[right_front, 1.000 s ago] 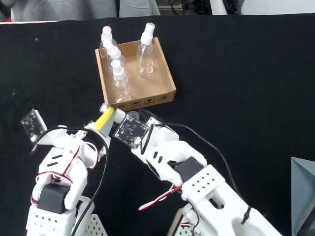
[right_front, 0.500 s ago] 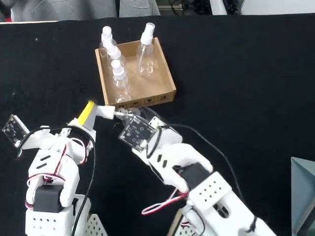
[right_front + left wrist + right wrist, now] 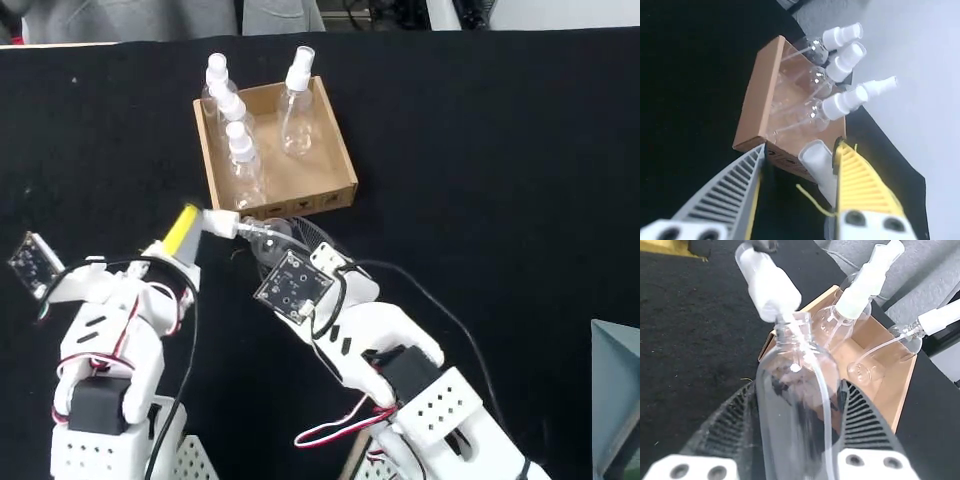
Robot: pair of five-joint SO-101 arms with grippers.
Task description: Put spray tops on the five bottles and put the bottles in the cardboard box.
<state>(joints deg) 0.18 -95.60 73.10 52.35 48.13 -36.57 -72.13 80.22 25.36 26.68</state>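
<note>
Gripping the clear bottle between its fingers, the right tool holds it just beside the near wall of the cardboard box. The spray top sits tilted at the bottle's mouth, its tube inside. It touches the yellow finger of the left tool, which stands open.

Lighting is even and diffuse. The black tabletop absorbs light, and shadows are barely discernible on it. Small glints show on the clear bottle in the right wrist view.
</note>
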